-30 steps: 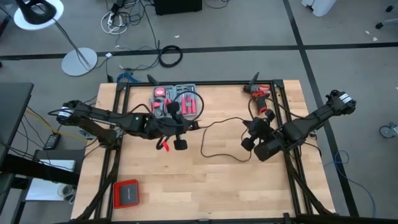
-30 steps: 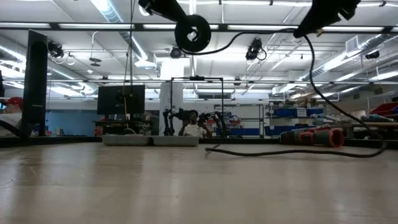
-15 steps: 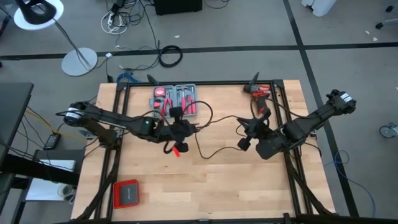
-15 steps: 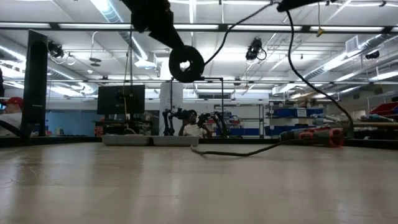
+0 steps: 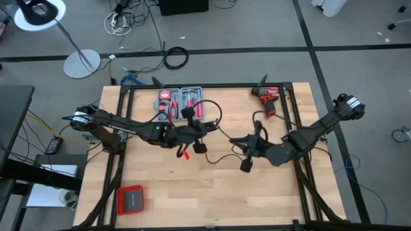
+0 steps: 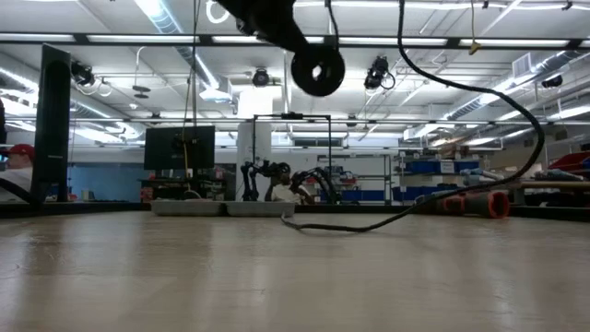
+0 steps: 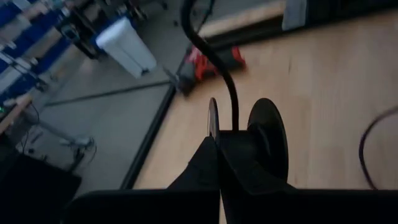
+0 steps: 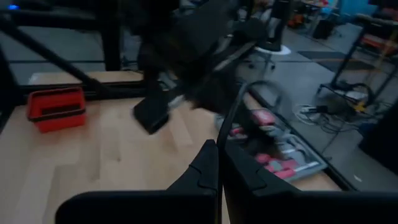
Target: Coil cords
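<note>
Both tools clamp black cable (image 5: 221, 157) mid-frame: left tool (image 5: 196, 131), right tool (image 5: 252, 149). We'd wind slowly, keep slack off counter (image 5: 192, 199).

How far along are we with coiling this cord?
Done: one loop of the cable stands above the left gripper, shut on the cable. In hand: the right gripper is shut on the cable further along. Left: a slack stretch sags to the table between them, uncoiled.
</note>
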